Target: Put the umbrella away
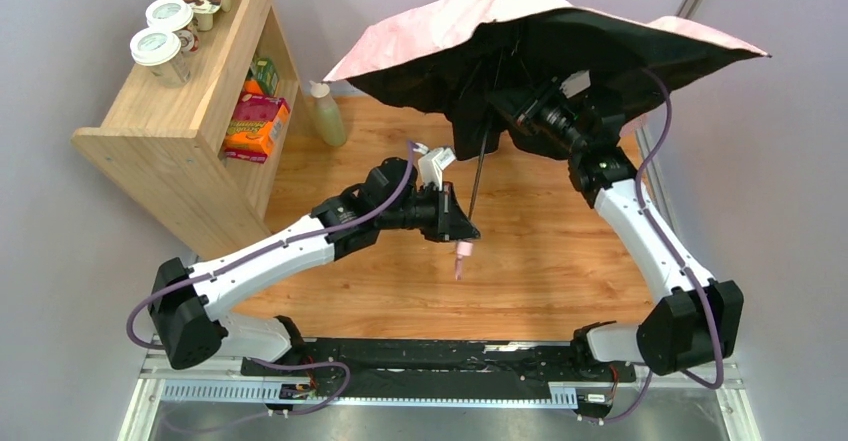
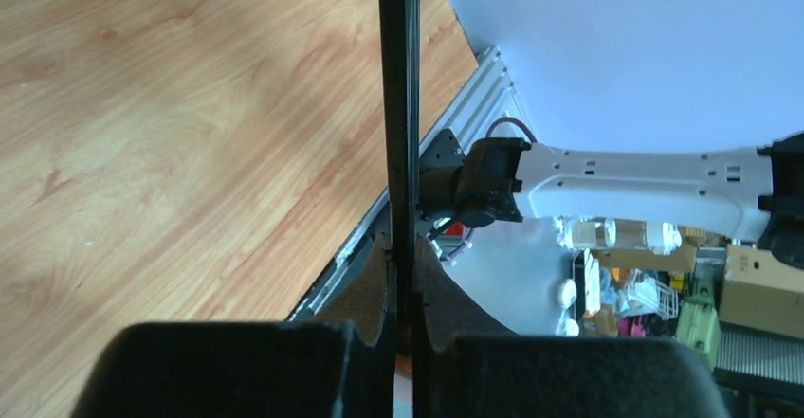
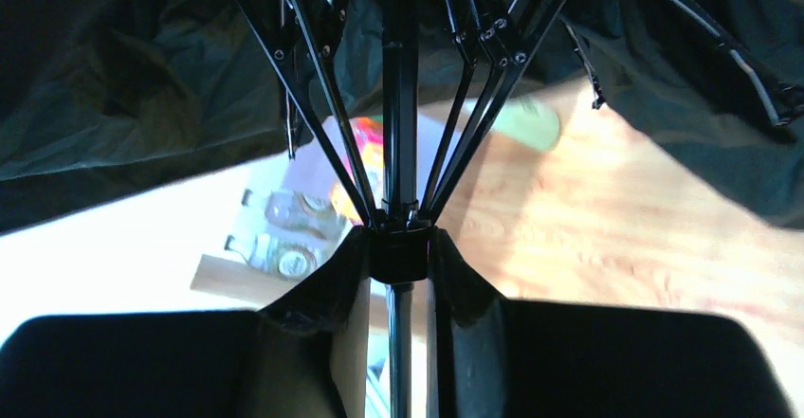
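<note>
The umbrella (image 1: 470, 21) is open over the back right of the table, pale pink on the outside and black underneath. Its thin black shaft (image 1: 478, 186) slants down to the small pink handle (image 1: 462, 257). My left gripper (image 1: 464, 229) is shut on the shaft (image 2: 399, 105) just above the handle, with the jaws (image 2: 403, 281) pressed against both sides. Under the canopy, my right gripper (image 1: 512, 111) is shut on the black sliding hub (image 3: 402, 253) where the ribs (image 3: 322, 105) meet, its fingers (image 3: 402, 247) flanking that block. The right gripper shows from above, in front of the canopy's black underside.
A wooden shelf (image 1: 180, 121) stands at the back left with yogurt cups (image 1: 160, 46) on top and boxes (image 1: 255, 126) inside. A pale green bottle (image 1: 328, 116) stands beside it. The wooden table (image 1: 560, 261) ends at a metal rail (image 2: 455, 124) near the arm bases.
</note>
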You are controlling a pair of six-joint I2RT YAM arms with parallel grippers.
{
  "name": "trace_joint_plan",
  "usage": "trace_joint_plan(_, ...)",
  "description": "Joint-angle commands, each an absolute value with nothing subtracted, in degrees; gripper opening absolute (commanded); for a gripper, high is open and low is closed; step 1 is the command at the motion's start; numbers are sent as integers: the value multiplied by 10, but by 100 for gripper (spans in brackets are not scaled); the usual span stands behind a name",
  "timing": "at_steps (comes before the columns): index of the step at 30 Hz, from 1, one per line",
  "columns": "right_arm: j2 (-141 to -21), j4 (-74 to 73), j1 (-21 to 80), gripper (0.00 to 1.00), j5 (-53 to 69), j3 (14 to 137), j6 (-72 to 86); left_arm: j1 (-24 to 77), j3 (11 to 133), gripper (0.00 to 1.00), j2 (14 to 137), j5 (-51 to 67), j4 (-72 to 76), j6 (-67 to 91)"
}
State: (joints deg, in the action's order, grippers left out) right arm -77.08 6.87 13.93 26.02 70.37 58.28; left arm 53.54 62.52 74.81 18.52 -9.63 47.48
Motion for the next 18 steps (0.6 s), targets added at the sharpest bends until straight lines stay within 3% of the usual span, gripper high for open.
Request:
trace_joint_plan(1, -701, -54, 225, 0, 332, 586, 562, 488, 695, 0, 750, 157, -87, 450)
trace_joint_plan(6, -615, 36, 280, 0, 312, 447, 697, 486, 734, 0, 788, 191, -95, 464)
trace_joint_plan(14, -662, -99, 240, 0, 329, 584, 680, 488, 694, 0, 753, 187, -54, 496)
trace_joint_plan(16, -672, -99, 225, 0, 329, 604, 677, 488, 708, 18, 759, 208, -62, 481)
trace_joint_plan(17, -677, -99, 211, 0, 333, 614, 675, 488, 710, 31, 758, 215, -65, 471)
trace_joint_plan(18, -681, -99, 196, 0, 335, 623, 674, 488, 708, 37, 753, 224, -67, 464)
